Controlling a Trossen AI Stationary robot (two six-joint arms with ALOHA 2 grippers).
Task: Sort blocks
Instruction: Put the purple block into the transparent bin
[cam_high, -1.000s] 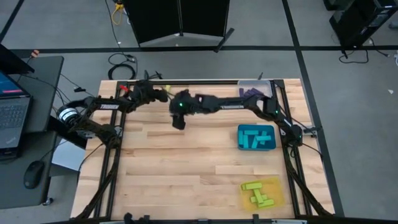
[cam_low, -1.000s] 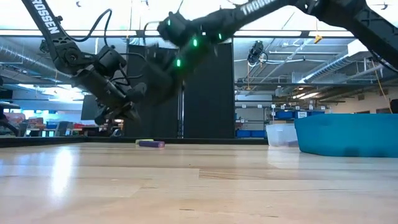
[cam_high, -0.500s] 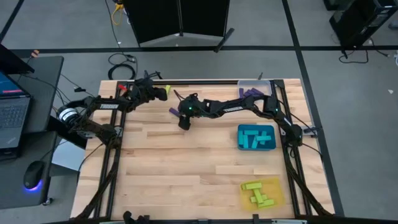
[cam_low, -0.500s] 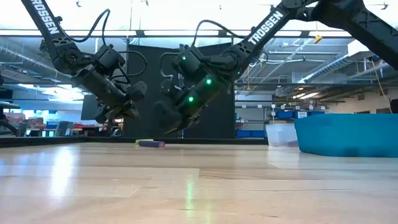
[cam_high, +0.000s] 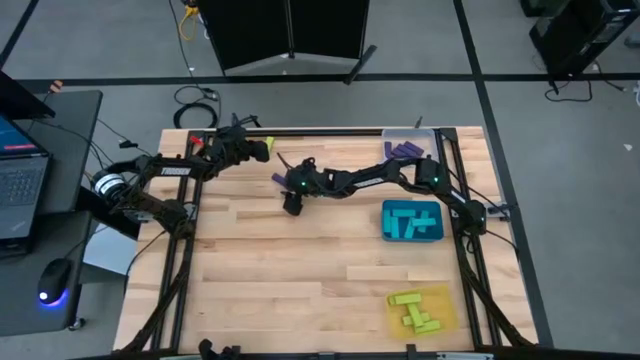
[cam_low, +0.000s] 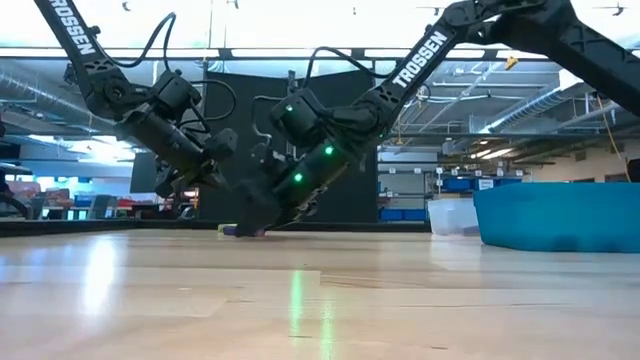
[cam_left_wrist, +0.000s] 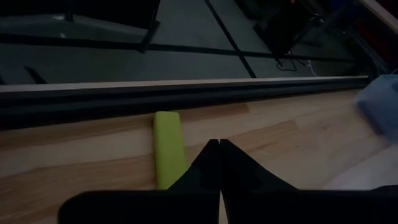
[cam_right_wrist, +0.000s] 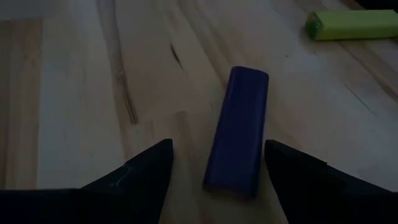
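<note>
Since the earlier frame the right gripper (cam_low: 255, 222) has dropped from mid-air down to the tabletop (cam_high: 300, 270) and now straddles a dark purple block (cam_right_wrist: 237, 129); its fingers (cam_right_wrist: 146, 168) stand spread on either side of the block, not yet clenched on it. Seen from above, that gripper (cam_high: 291, 201) sits in the upper middle of the frame, its arm stretching in from the right.

Up and to the left of it, the left gripper (cam_high: 262, 149) hangs near the back edge of the tabletop, fingers clenched together on nothing — its own camera shows the closed tips (cam_left_wrist: 217, 152) just above a yellow-green block (cam_left_wrist: 168, 148) lying beside the dark back rail. The same yellow-green block (cam_right_wrist: 351, 25) shows beyond the purple one in the right wrist view, apart from it.

Farther out, at the upper right of the overhead frame, a clear tray (cam_high: 392, 134) holds purple blocks (cam_high: 403, 150). Below it a teal tray (cam_high: 388, 228) holds cyan blocks (cam_high: 412, 220), and at the lower right a yellow tray (cam_high: 445, 314) holds more yellow-green blocks (cam_high: 413, 308).
</note>
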